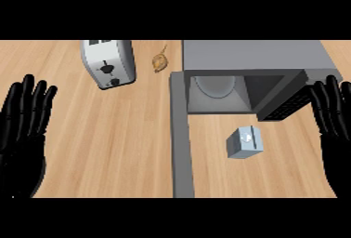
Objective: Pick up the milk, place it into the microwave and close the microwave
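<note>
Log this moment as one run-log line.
milk: on counter before microwave | door: open | left hand: open, resting | right hand: open, resting | pick: pending

Black left hand (26, 116) at the view's left edge and black right hand (334, 111) at the right edge, both open, fingers straight and pointing up.

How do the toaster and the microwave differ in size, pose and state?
The toaster is small and shiny silver; the microwave is much larger and dull grey. The toaster sits skewed; the microwave sits square, its door open. Both stand on the wooden counter.
</note>
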You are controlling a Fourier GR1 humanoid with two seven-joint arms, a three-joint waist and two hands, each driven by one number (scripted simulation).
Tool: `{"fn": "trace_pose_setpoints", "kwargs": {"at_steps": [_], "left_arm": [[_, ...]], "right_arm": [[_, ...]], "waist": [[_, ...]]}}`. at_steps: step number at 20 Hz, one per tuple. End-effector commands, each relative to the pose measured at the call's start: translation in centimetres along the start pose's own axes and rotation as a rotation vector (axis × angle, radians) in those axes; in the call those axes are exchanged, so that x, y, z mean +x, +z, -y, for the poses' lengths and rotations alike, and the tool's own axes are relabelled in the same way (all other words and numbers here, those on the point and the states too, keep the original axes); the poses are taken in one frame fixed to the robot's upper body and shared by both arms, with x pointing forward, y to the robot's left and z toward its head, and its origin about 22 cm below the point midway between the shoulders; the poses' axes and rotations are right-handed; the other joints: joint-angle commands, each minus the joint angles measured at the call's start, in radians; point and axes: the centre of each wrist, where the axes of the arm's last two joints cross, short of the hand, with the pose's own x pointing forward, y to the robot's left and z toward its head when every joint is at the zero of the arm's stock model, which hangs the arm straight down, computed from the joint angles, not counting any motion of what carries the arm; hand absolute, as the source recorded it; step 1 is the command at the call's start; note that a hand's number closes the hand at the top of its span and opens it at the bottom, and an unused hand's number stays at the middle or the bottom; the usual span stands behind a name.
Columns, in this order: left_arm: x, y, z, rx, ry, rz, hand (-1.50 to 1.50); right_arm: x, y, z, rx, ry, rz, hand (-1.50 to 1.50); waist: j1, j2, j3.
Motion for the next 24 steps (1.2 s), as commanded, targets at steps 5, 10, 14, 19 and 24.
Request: {"fn": "trace_pose_setpoints", "kwargs": {"at_steps": [5,10,14,19,24], "left_arm": [[-1.7,0.3,-0.9,-0.003,0.052,-0.06,-1.5],[-2.3,2.3,0.6,0.124,0.303,-0.182,-1.5],[-0.9,5.3,-0.9,0.123,0.307,-0.171,-1.5],[-1.4,5.6,-0.2,0.118,0.31,-0.185,-1.5],[-2.2,10.2,-0.9,0.113,0.318,-0.198,-1.5]], "right_arm": [[3.9,2.7,-3.9,-0.155,0.06,-0.011,-1.5],[3.4,3.6,-5.2,-0.134,0.011,-0.157,-1.5],[3.1,5.8,-5.3,-0.146,-0.003,-0.188,-1.5],[0.2,7.5,-6.9,-0.162,0.034,-0.206,-1.5],[-0.9,8.0,-4.6,-0.157,0.007,-0.263,-1.5]], "waist": [[0.009,-0.004,0.006],[0.014,-0.005,0.006],[0.015,-0.005,0.007],[0.012,-0.004,0.008],[0.017,-0.004,0.007]]}}
